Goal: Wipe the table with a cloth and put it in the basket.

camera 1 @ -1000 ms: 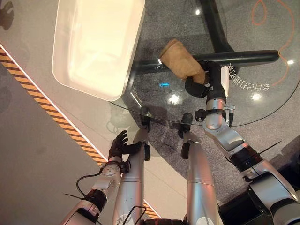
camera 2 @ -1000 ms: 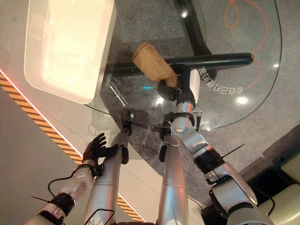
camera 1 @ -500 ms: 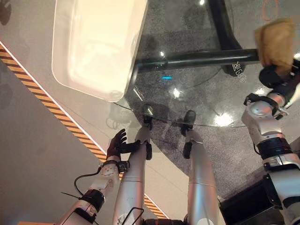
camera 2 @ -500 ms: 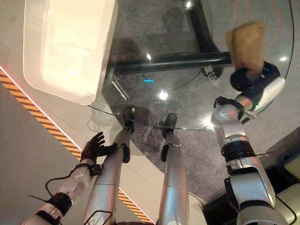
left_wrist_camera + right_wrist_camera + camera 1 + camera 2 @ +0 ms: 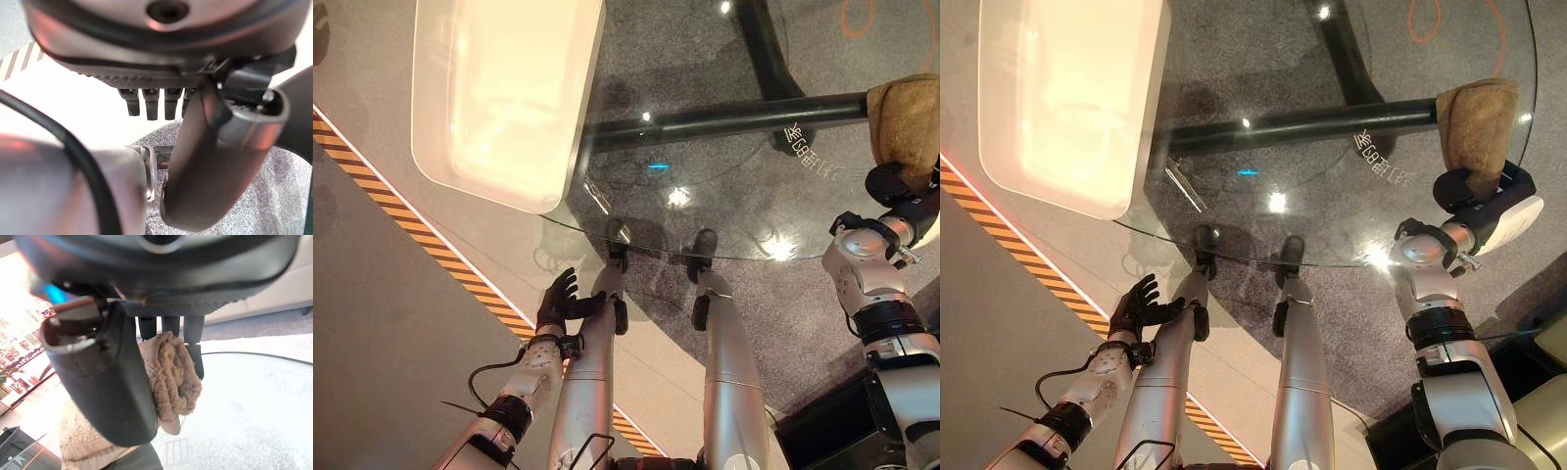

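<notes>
Swept across from mid-table, the tan cloth (image 5: 1477,125) now lies at the glass tabletop's (image 5: 1332,186) right edge, bunched between my right hand's (image 5: 1469,188) curled fingers and thumb. White basket (image 5: 499,98) sits at the tabletop's far-left edge; my left hand (image 5: 558,299) hangs relaxed below the near edge.

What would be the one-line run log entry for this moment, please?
right hand: fingers shut on cloth, over table right edge | left hand: open, idle, below table | basket: no cloth inside
</notes>
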Tool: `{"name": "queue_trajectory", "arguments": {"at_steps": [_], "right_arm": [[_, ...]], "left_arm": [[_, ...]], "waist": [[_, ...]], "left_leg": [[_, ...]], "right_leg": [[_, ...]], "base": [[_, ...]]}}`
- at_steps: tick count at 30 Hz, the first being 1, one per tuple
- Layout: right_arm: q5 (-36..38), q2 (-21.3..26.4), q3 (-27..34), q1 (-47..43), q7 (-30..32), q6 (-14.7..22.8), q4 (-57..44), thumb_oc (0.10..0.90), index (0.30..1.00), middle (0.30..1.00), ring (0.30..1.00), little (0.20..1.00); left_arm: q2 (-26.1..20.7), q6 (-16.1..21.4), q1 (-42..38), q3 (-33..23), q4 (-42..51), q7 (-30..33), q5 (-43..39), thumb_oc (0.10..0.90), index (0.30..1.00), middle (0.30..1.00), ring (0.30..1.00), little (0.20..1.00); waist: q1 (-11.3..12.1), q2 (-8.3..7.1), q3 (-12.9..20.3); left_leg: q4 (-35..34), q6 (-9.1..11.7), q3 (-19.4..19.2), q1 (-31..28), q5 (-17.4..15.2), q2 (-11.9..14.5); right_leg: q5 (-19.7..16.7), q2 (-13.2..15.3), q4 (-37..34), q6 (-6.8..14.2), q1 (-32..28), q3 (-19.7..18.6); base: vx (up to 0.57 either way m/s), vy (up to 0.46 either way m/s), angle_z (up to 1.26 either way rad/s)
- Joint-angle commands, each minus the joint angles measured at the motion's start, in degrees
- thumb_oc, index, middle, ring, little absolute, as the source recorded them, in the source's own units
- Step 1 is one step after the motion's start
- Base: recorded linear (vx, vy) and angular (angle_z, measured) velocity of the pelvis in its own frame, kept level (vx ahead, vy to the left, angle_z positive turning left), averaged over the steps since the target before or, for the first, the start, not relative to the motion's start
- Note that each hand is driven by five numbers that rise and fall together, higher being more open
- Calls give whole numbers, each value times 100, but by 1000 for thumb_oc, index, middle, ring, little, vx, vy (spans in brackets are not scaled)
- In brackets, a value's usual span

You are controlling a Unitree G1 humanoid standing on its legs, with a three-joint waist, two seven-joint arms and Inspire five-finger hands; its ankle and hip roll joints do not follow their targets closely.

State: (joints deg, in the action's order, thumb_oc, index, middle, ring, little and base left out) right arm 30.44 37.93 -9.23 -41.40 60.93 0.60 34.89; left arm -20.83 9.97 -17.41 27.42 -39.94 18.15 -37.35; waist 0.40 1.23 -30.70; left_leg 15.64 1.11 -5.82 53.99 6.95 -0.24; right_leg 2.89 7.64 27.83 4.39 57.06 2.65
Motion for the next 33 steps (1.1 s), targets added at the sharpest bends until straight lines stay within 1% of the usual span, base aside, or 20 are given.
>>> {"name": "queue_trajectory", "arguments": {"at_steps": [1,6,7,8,9,13,14,15,16,17,19,21,22,24,25,26,27,28,32,33], "right_arm": [[-529,743,104,-85,391,280,-670,100,300,300,300,200],[-904,717,-34,-215,219,225,-1109,100,300,300,300,200],[-982,702,-41,-231,154,166,-1228,100,300,300,300,200],[-1146,673,-76,-261,34,5,-1460,100,300,300,300,200],[-1173,667,-83,-265,-5,-17,-1503,100,300,300,300,200],[-1306,498,-228,-282,-637,-288,-1783,100,300,300,300,200],[-1347,481,-233,-271,-700,-304,-1798,100,300,300,300,200],[-1483,429,-303,-232,-892,-440,-1890,100,300,300,300,200],[-1728,252,-516,-143,-1192,-694,-2141,100,300,300,300,200],[-1804,162,-626,-122,-1365,-778,-2191,100,300,300,300,200],[-1846,64,-738,-97,-1577,-800,-2191,100,300,300,300,200],[-1961,-127,-946,-100,-1925,-816,-2173,100,300,300,300,200],[-1974,-144,-960,-100,-1942,-810,-2172,100,300,300,300,200],[-2034,-337,-1157,-132,-2169,-848,-2151,100,300,300,300,200],[-2041,-376,-1201,-29,-2195,-855,-2143,100,300,300,300,200],[-2070,-413,-1235,-142,-2252,-895,-2173,100,300,300,300,200],[-2132,-533,-1382,-157,-2350,-965,-2206,100,300,300,300,200],[-2158,-599,-1473,-17,-2421,-1014,-2233,100,300,300,300,200],[-2238,-713,-1656,60,-2647,-1071,-2309,100,300,300,300,200],[-2302,-745,-1722,106,-2812,-1078,-2357,100,300,300,300,200]], "left_arm": [[138,0,696,-33,86,81,-86,800,900,900,900,900],[176,-4,687,-60,58,62,-70,800,900,900,900,900],[185,-20,681,-80,54,62,-59,800,900,900,900,900],[210,-50,681,-106,58,76,-38,800,900,900,900,900],[214,-57,682,-111,62,79,-34,800,900,900,900,900],[256,-87,667,-211,30,17,72,800,900,900,900,900],[257,-96,667,-215,33,19,81,800,900,900,900,900],[271,-108,668,-223,33,27,102,800,900,900,900,900],[323,-125,647,-224,30,55,122,800,900,900,900,900],[353,-115,633,-247,11,32,148,800,900,900,900,900],[391,-90,614,-254,-8,22,177,800,900,900,900,900],[447,-75,553,-220,-37,53,200,800,900,900,900,900],[451,-78,549,-220,-41,55,203,800,900,900,900,900],[496,-47,534,-194,-138,46,257,800,900,900,900,900],[508,-41,650,-154,-156,41,261,800,900,900,900,900],[515,-25,538,-194,-174,40,278,800,900,900,900,900],[541,35,533,-210,-262,-8,305,800,900,900,900,900],[555,65,673,-173,-286,-39,320,800,900,900,900,900],[573,103,696,-184,-273,-86,367,800,900,900,900,900],[586,99,692,-178,-255,-78,371,800,900,900,900,900]], "waist": [[-52,288,91],[-51,286,91],[-55,281,91],[-55,272,91],[-56,269,91],[-54,252,91],[-54,250,91],[-54,245,91],[-58,236,91],[-54,237,91],[-51,242,91],[-34,266,91],[-33,269,91],[-4,291,91],[22,305,91],[5,294,91],[15,301,91],[48,321,91],[50,323,91],[45,319,91]], "left_leg": [[758,-5,30,19,-922,-324],[771,1,24,18,-931,-324],[772,2,24,16,-932,-326],[755,-2,21,-8,-928,-331],[751,-3,19,-12,-926,-332],[734,16,12,-18,-913,-327],[733,17,12,-17,-913,-327],[729,13,11,-12,-906,-331],[721,3,-2,-12,-889,-333],[723,1,-11,-7,-884,-327],[723,-4,-20,1,-880,-325],[731,-1,-29,24,-869,-336],[730,0,-28,25,-868,-337],[725,5,-22,18,-864,-351],[768,37,16,-189,-1052,-331],[719,10,-23,19,-857,-354],[711,14,-33,19,-846,-358],[754,47,-2,-203,-1046,-332],[761,46,-24,-188,-1040,-328],[756,41,-29,-191,-1035,-329]], "right_leg": [[-765,-288,-980,73,-170,529],[-741,-286,-951,83,-161,530],[-736,-288,-949,84,-163,528],[-730,-293,-949,83,-178,533],[-729,-294,-949,83,-180,532],[-714,-290,-949,82,-193,549],[-712,-288,-948,83,-193,551],[-714,-291,-945,81,-184,551],[-709,-298,-935,70,-175,548],[-702,-295,-929,68,-171,550],[-692,-288,-919,64,-162,558],[-690,-267,-926,69,-157,576],[-690,-265,-926,70,-156,577],[-689,-243,-929,72,-165,612],[-509,-272,-854,115,-353,585],[-689,-237,-932,70,-168,624],[-682,-232,-925,63,-165,637],[-490,-263,-845,105,-362,611],[-492,-255,-847,101,-350,605],[-494,-253,-854,104,-353,603]], "base": [[0,0,0],[0,0,0],[0,0,0],[0,0,0],[0,0,0],[0,0,0],[0,0,0],[0,0,0],[-8,15,3],[-6,25,4],[0,0,0],[0,0,0],[0,0,0],[24,3,0],[0,0,0],[0,0,0],[0,30,7],[56,35,7],[15,8,1],[0,0,0]]}}
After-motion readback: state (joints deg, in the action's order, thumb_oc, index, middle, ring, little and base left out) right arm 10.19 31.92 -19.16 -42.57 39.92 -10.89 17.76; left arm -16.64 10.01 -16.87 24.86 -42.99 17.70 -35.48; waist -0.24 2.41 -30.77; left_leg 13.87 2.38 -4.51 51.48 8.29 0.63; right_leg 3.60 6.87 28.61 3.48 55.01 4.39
